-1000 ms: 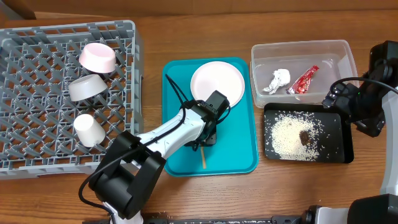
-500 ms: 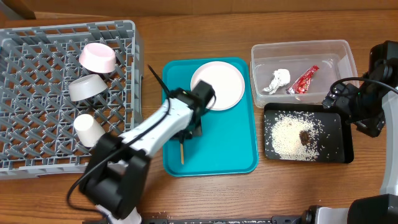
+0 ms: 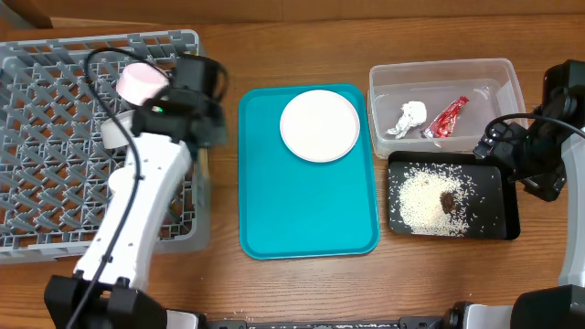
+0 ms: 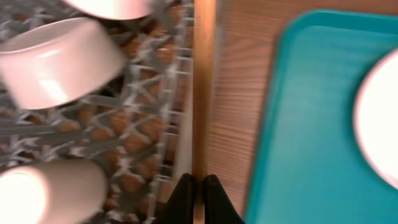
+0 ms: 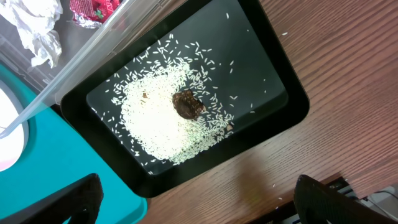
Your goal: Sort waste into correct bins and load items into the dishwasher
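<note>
My left gripper (image 3: 207,135) is shut on the thin wooden chopsticks (image 3: 203,169) and holds them over the right wall of the grey dish rack (image 3: 55,183). In the left wrist view the chopsticks (image 4: 204,93) run straight up from the closed gripper (image 4: 199,194) along the rack's edge (image 4: 177,124). The pink bowl (image 3: 142,82) and grey bowl (image 3: 111,132) lie in the rack; the white cup (image 4: 50,190) shows only partly in the overhead view. The white plate (image 3: 319,125) sits on the teal tray (image 3: 302,210). My right gripper (image 3: 512,157) is open and empty beside the black tray (image 3: 503,219).
The clear tub (image 3: 439,71) holds the white tissue (image 3: 411,117) and red wrapper (image 3: 445,117). The black tray (image 5: 273,81) holds rice (image 5: 161,118) and the brown lump (image 5: 188,104). A few rice grains lie on the wooden table in front of it.
My left arm has swung left from the teal tray to the rack's right wall, carrying the chopsticks with it. The right arm has not moved.
</note>
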### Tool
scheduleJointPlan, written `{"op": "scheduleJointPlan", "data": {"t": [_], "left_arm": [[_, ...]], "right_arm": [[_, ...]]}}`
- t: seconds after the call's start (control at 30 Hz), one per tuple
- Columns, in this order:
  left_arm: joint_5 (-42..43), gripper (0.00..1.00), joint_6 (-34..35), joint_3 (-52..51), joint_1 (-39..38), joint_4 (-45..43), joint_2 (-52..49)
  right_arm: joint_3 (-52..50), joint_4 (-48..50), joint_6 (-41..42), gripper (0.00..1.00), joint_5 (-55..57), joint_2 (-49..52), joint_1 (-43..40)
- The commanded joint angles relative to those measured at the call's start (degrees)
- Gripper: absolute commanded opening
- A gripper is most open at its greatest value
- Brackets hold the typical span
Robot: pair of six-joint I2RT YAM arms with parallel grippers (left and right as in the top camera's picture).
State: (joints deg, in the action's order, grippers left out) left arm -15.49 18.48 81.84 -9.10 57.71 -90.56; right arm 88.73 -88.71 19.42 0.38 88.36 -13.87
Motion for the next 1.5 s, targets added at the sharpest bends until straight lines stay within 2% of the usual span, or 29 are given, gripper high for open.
{"op": "scheduleJointPlan", "data": {"t": [0.0,0.07,0.1,0.13,0.2,0.23,0.33,0.43,0.53,0.7,0.8,1.0,1.23,1.3,1.37,1.43,1.47], "left_arm": [[0.39,0.04,-3.98,-0.09,3.80,0.17,-2.64],[1.20,0.14,-4.33,-0.09,5.09,0.26,-4.00],[1.25,0.27,-4.37,-0.09,5.77,0.55,-4.94],[1.51,0.33,-4.39,-0.09,6.05,0.66,-5.40],[1.73,0.50,-4.37,-0.09,6.14,0.79,-5.42],[2.10,0.54,-4.37,0.02,6.12,0.76,-5.22],[6.84,0.59,-4.33,0.66,5.35,0.68,-4.15],[15.67,0.64,-4.48,0.85,2.45,-1.75,-2.03],[20.11,0.66,-8.07,0.83,-2.51,-5.44,-1.64],[19.34,0.70,-14.91,0.81,-12.48,-10.73,-3.91],[19.30,0.78,-18.08,0.81,-18.08,-13.75,-6.99],[17.88,0.82,-22.71,0.81,-24.83,-21.09,-15.91],[17.81,0.84,-24.92,0.81,-27.15,-24.94,-25.14],[17.84,0.81,-24.68,0.81,-27.15,-23.71,-26.93],[17.84,0.72,-24.68,0.81,-27.15,-21.29,-28.02],[17.84,0.54,-24.68,0.81,-27.21,-17.49,-28.20],[17.84,0.51,-24.68,0.81,-27.21,-16.98,-28.15]], "right_arm": [[0.50,0.11,-0.33,1.00,-0.11,-0.85,-0.09],[0.50,0.09,-0.33,1.00,-0.11,-0.85,-0.09],[0.50,0.09,-0.33,1.00,-0.11,-0.85,-0.09],[0.50,0.09,-0.33,1.00,-0.11,-0.85,-0.09],[0.50,0.09,-0.33,1.00,-0.11,-0.85,-0.09],[0.50,0.09,-0.33,1.00,-0.11,-0.85,-0.09],[0.50,0.11,-0.33,1.00,-0.11,-0.85,-0.09],[0.50,0.11,-0.33,1.00,-0.09,-0.85,-0.09],[0.50,0.11,-0.33,1.00,-0.11,-0.85,-0.09],[0.50,0.11,-0.33,1.00,-0.11,-0.85,-0.09],[0.50,0.09,-0.33,1.00,-0.11,-0.85,-0.09],[0.50,0.11,-0.33,1.00,-0.11,-0.85,-0.09],[0.50,0.09,-0.35,1.00,-0.52,-0.85,-0.09],[0.50,0.09,-0.33,1.00,-0.50,-0.85,-0.09],[0.50,0.09,-0.35,1.00,-0.50,-0.85,-0.09],[0.50,0.24,-0.33,1.00,-0.52,-0.85,-0.09],[0.50,0.28,-0.33,1.00,-0.52,-0.85,-0.09]]}}
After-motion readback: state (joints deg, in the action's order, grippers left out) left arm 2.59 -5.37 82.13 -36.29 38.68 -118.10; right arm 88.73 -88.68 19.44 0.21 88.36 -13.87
